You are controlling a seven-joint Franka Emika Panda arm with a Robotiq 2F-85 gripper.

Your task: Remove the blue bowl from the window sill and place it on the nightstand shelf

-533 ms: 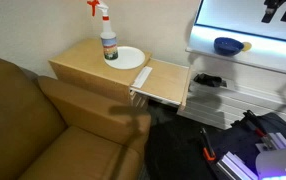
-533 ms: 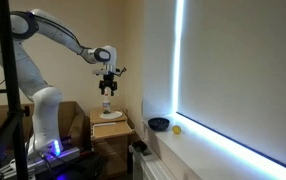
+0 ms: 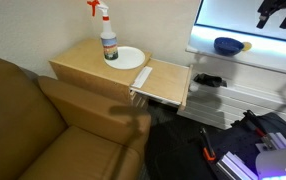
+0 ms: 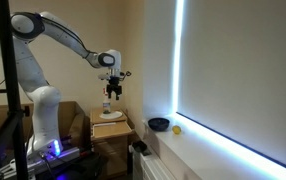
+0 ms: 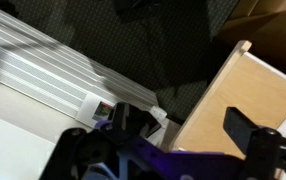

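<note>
The dark blue bowl [image 3: 226, 45] sits on the white window sill [image 3: 205, 50] under the bright pane; both exterior views show it [image 4: 159, 124]. The light-wood nightstand shelf [image 3: 167, 80] sticks out sideways from the nightstand, with a flat white item on it. My gripper [image 4: 114, 90] hangs in the air above the nightstand side, well apart from the bowl, and it also shows at the top edge of an exterior view [image 3: 280, 12]. In the wrist view the fingers [image 5: 188, 132] are spread open and empty, with the shelf [image 5: 245, 92] below them.
A spray bottle [image 3: 109, 38] and a round white plate [image 3: 127, 57] stand on the nightstand top. A small yellow object [image 3: 245, 46] lies on the sill beside the bowl. A brown sofa [image 3: 33, 120] is beside the nightstand. Dark bags lie on the floor [image 3: 183, 150].
The gripper has shifted a little toward the window and slightly down. The bowl has not moved.
</note>
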